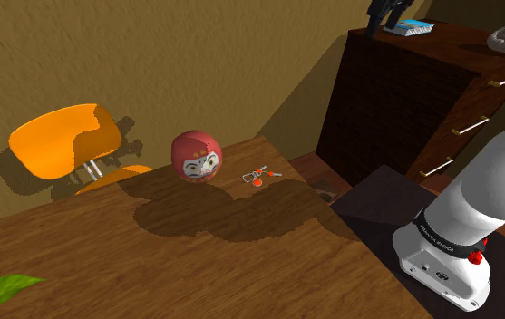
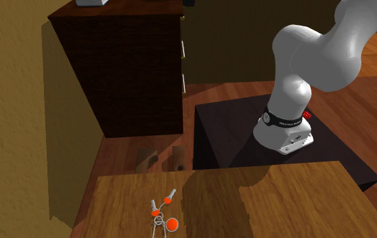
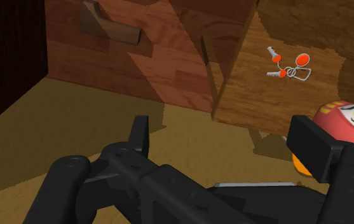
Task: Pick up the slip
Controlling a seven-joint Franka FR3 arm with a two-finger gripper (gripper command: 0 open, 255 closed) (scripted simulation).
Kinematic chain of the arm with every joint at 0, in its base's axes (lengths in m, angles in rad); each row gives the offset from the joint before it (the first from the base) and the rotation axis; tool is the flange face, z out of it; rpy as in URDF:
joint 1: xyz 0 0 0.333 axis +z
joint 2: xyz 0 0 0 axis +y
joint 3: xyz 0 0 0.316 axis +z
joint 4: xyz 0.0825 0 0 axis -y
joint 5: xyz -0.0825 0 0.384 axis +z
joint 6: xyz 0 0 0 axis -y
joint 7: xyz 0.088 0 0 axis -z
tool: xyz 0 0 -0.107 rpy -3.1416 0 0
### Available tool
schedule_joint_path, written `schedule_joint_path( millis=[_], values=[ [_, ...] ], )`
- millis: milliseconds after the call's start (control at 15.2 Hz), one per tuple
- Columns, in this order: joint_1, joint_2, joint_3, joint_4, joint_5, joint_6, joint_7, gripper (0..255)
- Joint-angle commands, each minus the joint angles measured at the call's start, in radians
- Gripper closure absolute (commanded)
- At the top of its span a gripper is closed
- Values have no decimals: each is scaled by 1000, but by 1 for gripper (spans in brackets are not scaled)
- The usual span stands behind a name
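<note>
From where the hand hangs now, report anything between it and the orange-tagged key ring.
Nothing visible does. Open air separates the open hand from the key ring on the wooden table; the red daruma doll sits apart from it.

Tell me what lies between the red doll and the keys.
Nothing: in the shoulder view, the table between the red doll and the keys is bare wood.

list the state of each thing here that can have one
black claw: open, holding nothing
red round doll with a painted face: upright on the wooden table
silver keys with orange tags: lying flat on the table, untouched
dark wooden dresser: drawers shut
orange chair: upright beside the table
</note>
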Motion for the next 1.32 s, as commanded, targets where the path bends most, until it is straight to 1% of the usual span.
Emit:
schedule_joint_path(
  millis=[0,330,660,924,1254],
  values=[
    [0,0,0,0,0,0,0,0],
    [5,9,75,-125,44,107,131,0],
    [15,55,155,-219,92,224,261,0],
    [24,122,222,-271,128,325,367,0],
    [30,245,309,-304,164,460,500,0]
  ],
)
